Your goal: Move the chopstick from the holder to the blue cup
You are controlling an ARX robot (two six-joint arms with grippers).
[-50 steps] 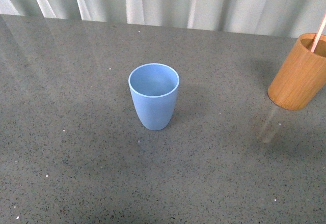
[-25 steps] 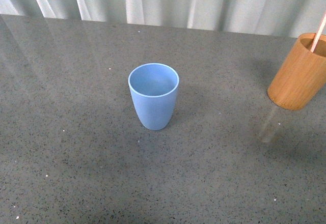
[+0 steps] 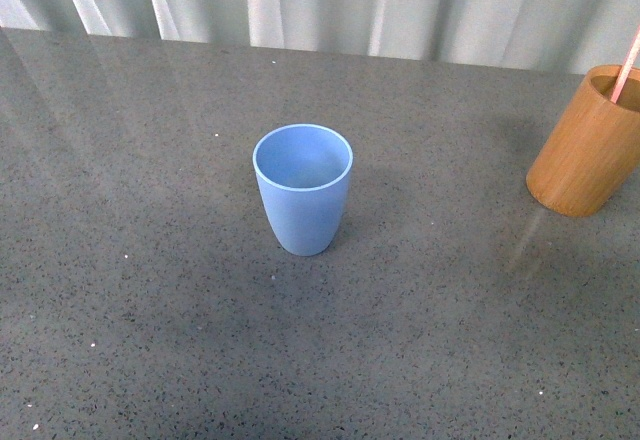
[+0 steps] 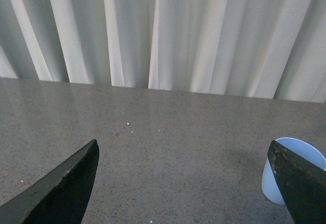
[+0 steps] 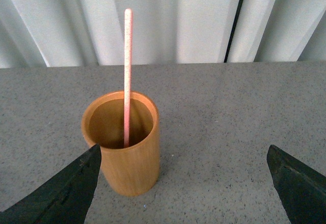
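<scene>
The blue cup (image 3: 302, 188) stands upright and empty at the middle of the grey table. The orange-brown holder (image 3: 588, 142) stands at the far right, with one pale pink chopstick (image 3: 628, 62) leaning out of it. Neither gripper shows in the front view. In the right wrist view the holder (image 5: 127, 150) with the upright chopstick (image 5: 127, 71) stands just beyond my open right gripper (image 5: 183, 183), near one fingertip (image 5: 76, 186). In the left wrist view my left gripper (image 4: 186, 183) is open and empty, and the blue cup (image 4: 288, 170) sits behind one fingertip (image 4: 300, 183).
The grey speckled table (image 3: 150, 260) runs back to a white pleated curtain (image 3: 320, 0). The curtain also shows in the left wrist view (image 4: 163, 30) and the right wrist view (image 5: 204, 20).
</scene>
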